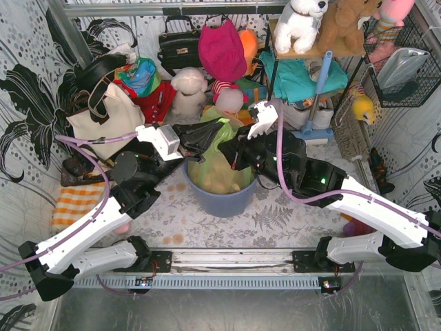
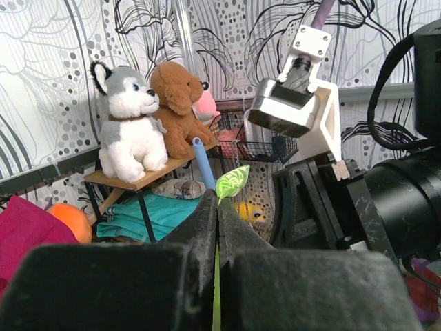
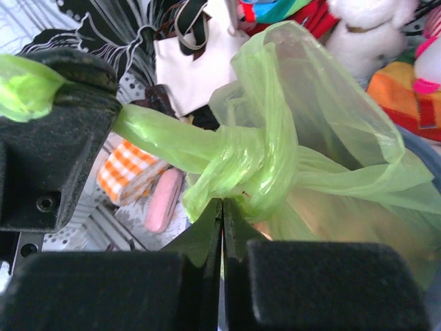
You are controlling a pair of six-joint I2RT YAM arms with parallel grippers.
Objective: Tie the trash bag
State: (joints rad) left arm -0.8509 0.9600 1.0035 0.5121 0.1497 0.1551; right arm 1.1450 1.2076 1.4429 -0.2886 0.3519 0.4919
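the trash bag sits in the blue bin in the middle of the tabletop, and its top is twisted into a knot above the bin. the left tool is squeezed shut on a thin green tail of the bag. the right tool is shut too, with what looks like a bit of green plastic pinched just under the knot. the bag is very thin, so a hard pull could rip the tail. if a tool lets go too soon, the knot could slip loose, as it may not be tight yet. a pull to one side could tip the bin. from above, the arms hide the knot. i cannot tell how much plastic the right tool has.
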